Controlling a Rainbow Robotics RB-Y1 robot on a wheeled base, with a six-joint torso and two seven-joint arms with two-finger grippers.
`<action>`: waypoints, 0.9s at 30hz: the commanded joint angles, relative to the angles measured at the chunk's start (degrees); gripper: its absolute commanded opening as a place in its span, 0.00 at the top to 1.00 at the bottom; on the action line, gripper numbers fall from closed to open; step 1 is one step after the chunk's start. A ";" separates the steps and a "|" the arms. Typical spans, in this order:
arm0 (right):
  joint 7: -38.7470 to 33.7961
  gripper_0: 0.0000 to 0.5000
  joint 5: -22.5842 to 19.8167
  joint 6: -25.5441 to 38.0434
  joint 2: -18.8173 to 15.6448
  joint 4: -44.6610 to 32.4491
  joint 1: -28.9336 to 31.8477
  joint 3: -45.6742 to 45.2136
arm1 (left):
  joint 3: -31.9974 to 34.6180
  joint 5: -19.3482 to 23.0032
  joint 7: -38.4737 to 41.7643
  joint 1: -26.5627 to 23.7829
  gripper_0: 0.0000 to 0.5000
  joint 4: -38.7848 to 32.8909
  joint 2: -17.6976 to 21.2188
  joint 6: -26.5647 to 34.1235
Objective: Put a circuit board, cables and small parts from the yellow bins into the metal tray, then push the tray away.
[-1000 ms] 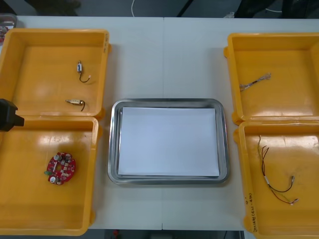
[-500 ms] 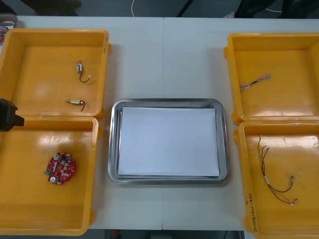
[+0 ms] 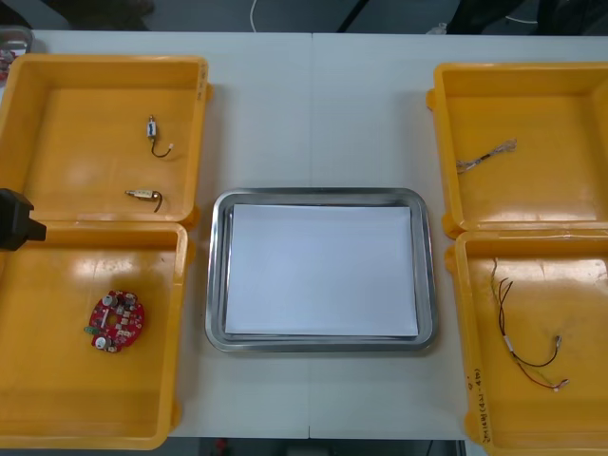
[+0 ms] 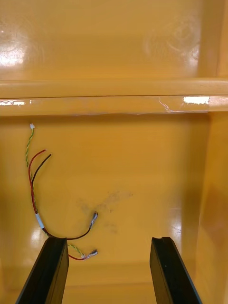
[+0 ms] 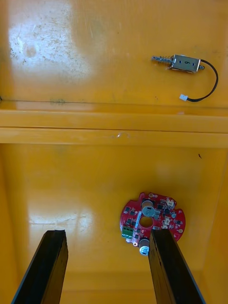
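Front view first: the metal tray (image 3: 217, 285) sits mid-frame on the light surface (image 3: 313, 104), with a shiny rim and a flat white sheet (image 3: 321, 269) inside, nothing loaded yet. The round red circuit board (image 3: 117, 321) lies lower left, in the near yellow bin (image 3: 57, 418). Two small metal parts (image 3: 152, 135) lie in the bin above it. At right, a pale twisted cable (image 3: 486, 156) lies in the upper bin and thin red and black cables (image 3: 527, 332) in the lower one. My left arm (image 3: 17, 220) shows black at the left edge, above and left of the board, and it is by far the nearer arm.

Right wrist view: my right hand (image 4: 109, 273) is wide open and empty. The red and black cables loop limply past one finger (image 4: 50, 266), and their metal-tipped ends lie just between the fingers.

Left wrist view: my left hand (image 5: 107, 270) is spread wide, holding nothing. The board is a flat disc, bumpy with components, with no long axis to line up. It lies just ahead of one finger (image 5: 171, 266), off the middle of the gap. I judge I must shift toward that finger to centre it before closing.
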 commanded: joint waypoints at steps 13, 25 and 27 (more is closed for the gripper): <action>-1.47 0.00 0.40 0.16 -0.16 -1.42 0.96 -1.25 | -0.57 0.37 -5.29 0.81 0.00 -1.82 -0.48 0.35; -1.47 0.00 0.40 0.16 -0.16 -1.42 0.96 -1.25 | -0.57 0.37 -5.29 0.81 0.00 -1.82 -0.48 0.35; -1.47 0.00 0.40 0.16 -0.16 -1.42 0.96 -1.25 | -0.57 0.37 -5.29 0.81 0.00 -1.82 -0.48 0.35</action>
